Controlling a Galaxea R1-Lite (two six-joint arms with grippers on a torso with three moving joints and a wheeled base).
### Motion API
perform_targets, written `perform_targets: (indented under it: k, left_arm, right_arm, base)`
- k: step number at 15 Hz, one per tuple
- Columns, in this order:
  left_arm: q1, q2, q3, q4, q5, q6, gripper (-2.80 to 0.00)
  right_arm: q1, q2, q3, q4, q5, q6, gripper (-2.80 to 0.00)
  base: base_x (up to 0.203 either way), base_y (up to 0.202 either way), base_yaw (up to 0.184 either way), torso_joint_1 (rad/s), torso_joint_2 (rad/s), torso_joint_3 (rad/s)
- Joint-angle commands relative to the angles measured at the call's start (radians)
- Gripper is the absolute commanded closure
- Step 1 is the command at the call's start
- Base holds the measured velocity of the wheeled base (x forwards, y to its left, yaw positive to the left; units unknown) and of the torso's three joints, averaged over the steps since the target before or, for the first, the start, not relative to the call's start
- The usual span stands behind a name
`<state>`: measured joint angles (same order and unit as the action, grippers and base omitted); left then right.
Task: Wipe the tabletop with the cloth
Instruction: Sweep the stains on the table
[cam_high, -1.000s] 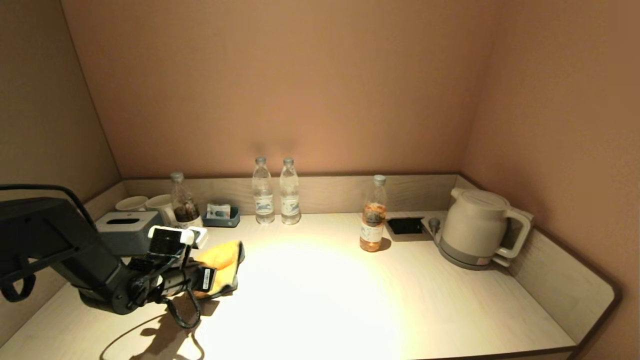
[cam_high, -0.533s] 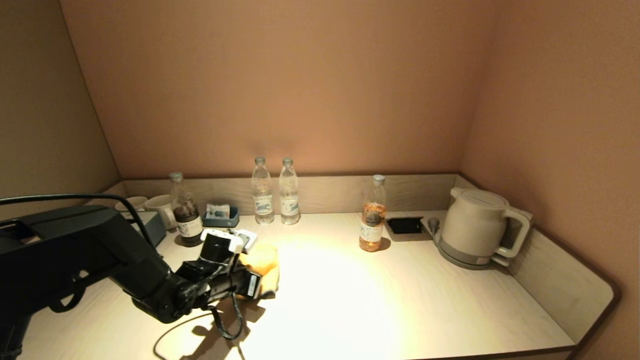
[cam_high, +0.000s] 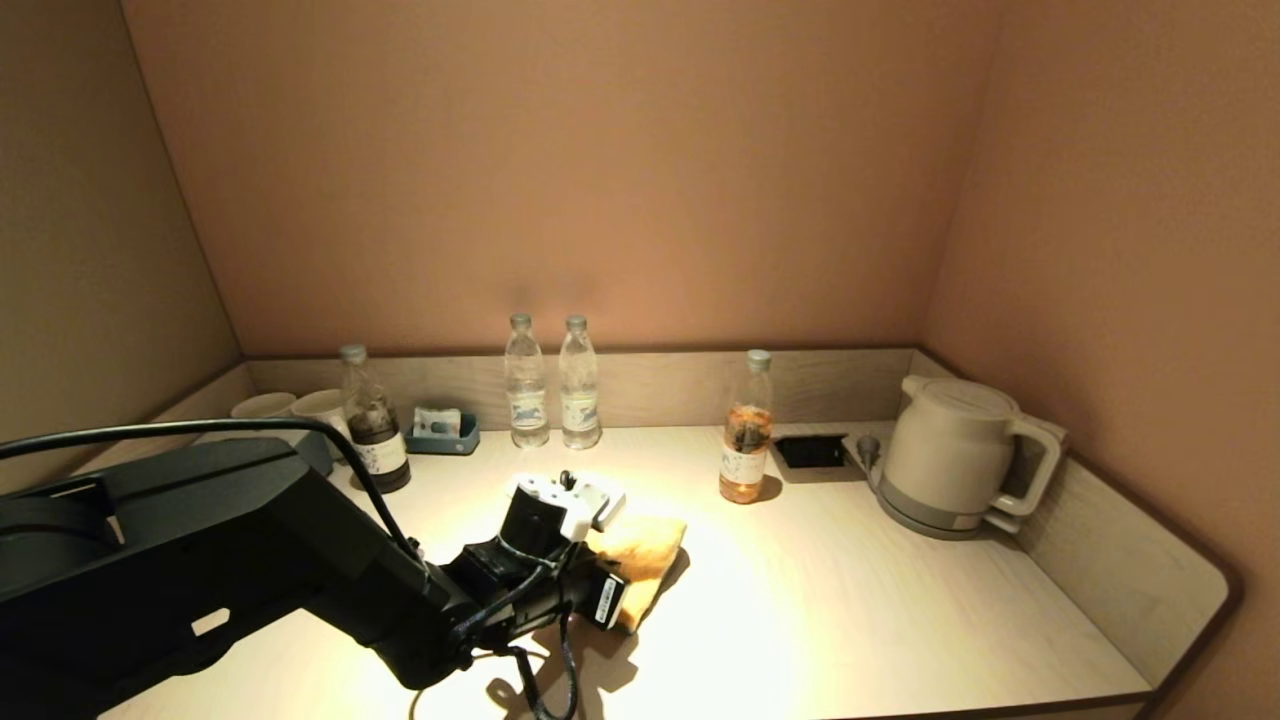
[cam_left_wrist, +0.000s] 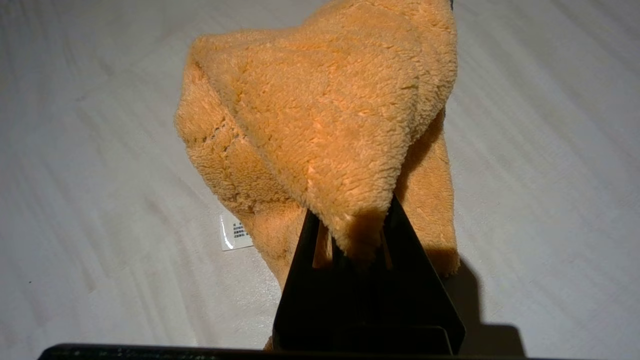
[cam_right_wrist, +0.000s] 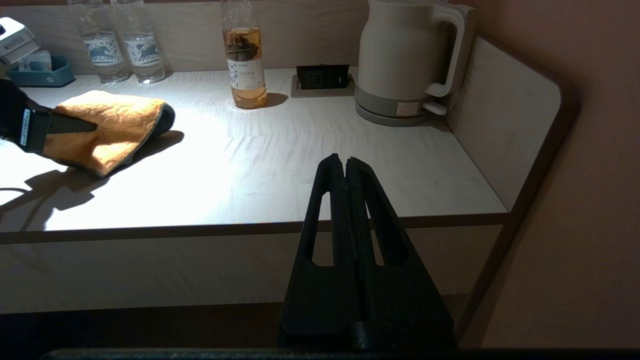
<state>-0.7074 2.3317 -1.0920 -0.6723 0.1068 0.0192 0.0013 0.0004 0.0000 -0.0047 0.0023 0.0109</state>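
Observation:
An orange fluffy cloth (cam_high: 640, 560) lies on the pale wooden tabletop (cam_high: 850, 600) left of centre, pressed down by my left gripper (cam_high: 625, 580). In the left wrist view the gripper (cam_left_wrist: 350, 235) is shut on a fold of the cloth (cam_left_wrist: 325, 115), with the rest spread on the table beyond it. The cloth also shows in the right wrist view (cam_right_wrist: 110, 127). My right gripper (cam_right_wrist: 346, 162) is shut and empty, held up in front of the table's front edge.
Along the back stand two clear water bottles (cam_high: 550, 385), a dark drink bottle (cam_high: 372, 425), a tea bottle (cam_high: 747, 435), cups (cam_high: 300, 408), a small blue tray (cam_high: 442, 432), a socket panel (cam_high: 810, 452) and a white kettle (cam_high: 950, 455) at the right.
My left arm has swept the cloth to the right across the table, from near the left side to just left of centre. The right arm has not moved.

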Motion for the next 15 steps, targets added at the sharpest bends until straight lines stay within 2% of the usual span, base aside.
perform_targets:
  k: [1,3,5,9,12,15]
  left_arm:
    - [-0.046,0.000,-0.002,-0.008,-0.001,-0.002,0.00]
    - [-0.099,-0.004,0.025,-0.017,0.002,-0.006,0.00]
    - [-0.108,-0.009,0.036,-0.018,0.004,-0.008,0.00]
    - [-0.123,-0.067,0.230,-0.055,0.020,-0.017,0.00]
    - [-0.039,-0.084,0.415,-0.241,0.033,-0.010,0.00]
    - [0.112,-0.086,0.566,-0.428,0.035,0.047,0.00]
  right_arm:
    - [0.000,0.000,0.000,-0.001,0.001,0.000,0.00]
    - [0.000,0.000,0.000,0.000,0.001,0.000,0.00]
    - [0.000,0.000,0.000,0.000,0.001,0.000,0.00]
    - [0.000,0.000,0.000,0.000,0.001,0.000,0.00]
    - [0.000,0.000,0.000,-0.001,0.001,0.000,0.00]
    - [0.000,0.000,0.000,-0.001,0.001,0.000,0.00]
  base:
    - [0.000,0.000,0.000,0.000,0.00,0.000]
    - [0.000,0.000,0.000,0.000,0.00,0.000]
    - [0.000,0.000,0.000,0.000,0.00,0.000]
    - [0.000,0.000,0.000,0.000,0.00,0.000]
    - [0.000,0.000,0.000,0.000,0.00,0.000]
    - [0.000,0.000,0.000,0.000,0.00,0.000]
